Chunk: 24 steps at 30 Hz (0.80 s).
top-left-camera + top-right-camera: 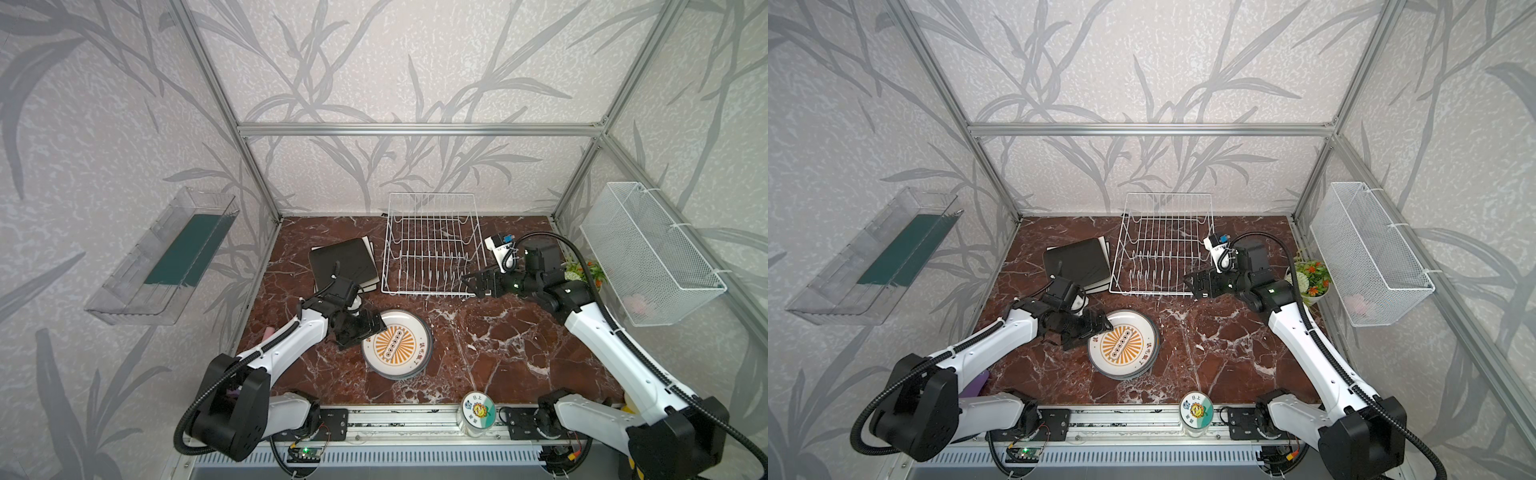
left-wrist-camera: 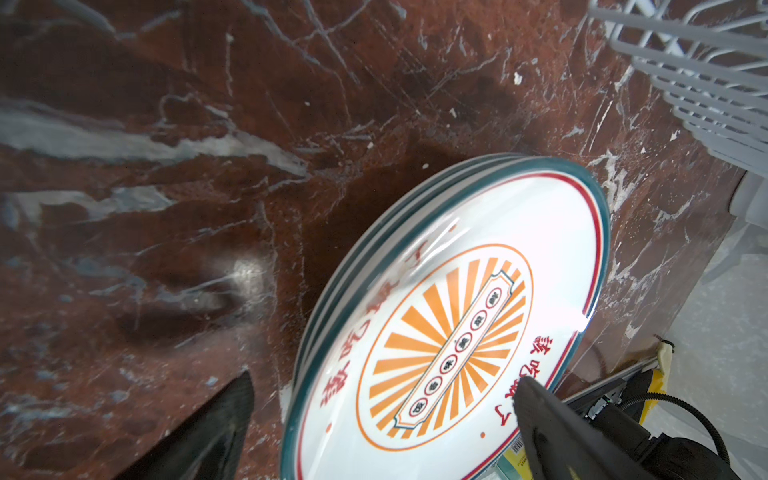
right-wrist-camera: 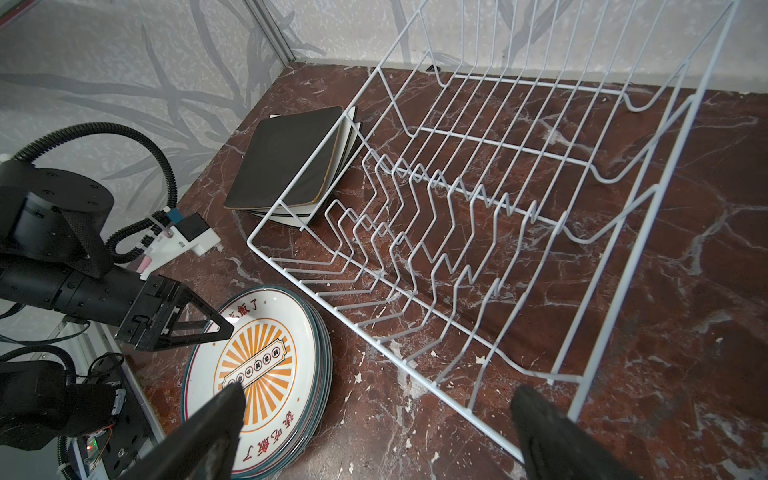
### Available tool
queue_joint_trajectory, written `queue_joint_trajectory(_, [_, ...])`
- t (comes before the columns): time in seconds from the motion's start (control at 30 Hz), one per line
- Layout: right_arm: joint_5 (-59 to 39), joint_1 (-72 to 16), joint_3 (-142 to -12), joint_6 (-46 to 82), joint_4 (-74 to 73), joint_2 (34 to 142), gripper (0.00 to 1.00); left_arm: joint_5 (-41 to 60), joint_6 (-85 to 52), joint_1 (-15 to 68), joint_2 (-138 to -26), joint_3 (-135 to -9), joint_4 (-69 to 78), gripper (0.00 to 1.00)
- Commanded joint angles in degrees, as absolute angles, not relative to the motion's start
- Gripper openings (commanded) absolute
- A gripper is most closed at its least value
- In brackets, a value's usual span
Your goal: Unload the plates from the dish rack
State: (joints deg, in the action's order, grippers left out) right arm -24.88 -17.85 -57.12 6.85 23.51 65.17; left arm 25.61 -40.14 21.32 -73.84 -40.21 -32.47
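on table by dish rack: round plates & sq plates sitting stacked, rack looking empty | l gripper & r gripper both gaping, holding nothing | i'm aiming to keep l low, nudging round stack a bit right

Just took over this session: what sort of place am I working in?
Likely a mock kitchen test cell: aluminium frame, marble-look tabletop, wire dish rack beside stacked plates.

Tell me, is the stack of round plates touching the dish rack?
Apart. In a top view, a strip of bare marble table shows plainly between the round plates and the front edge of the dish rack.
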Motion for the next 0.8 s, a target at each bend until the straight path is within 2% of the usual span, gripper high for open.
queue_joint_trajectory(0.0, [-24.6, -18.0, -57.3, 6.4, 23.1, 64.4, 0.99, 25.8, -41.3, 22.4, -74.8, -40.6, -31.2, 0.99])
queue_joint_trajectory(0.77, [-25.1, -18.0, -56.3, 7.1, 23.1, 64.7, 0.99, 22.4, -40.7, 27.9, -79.3, -47.2, -37.5, 0.99])
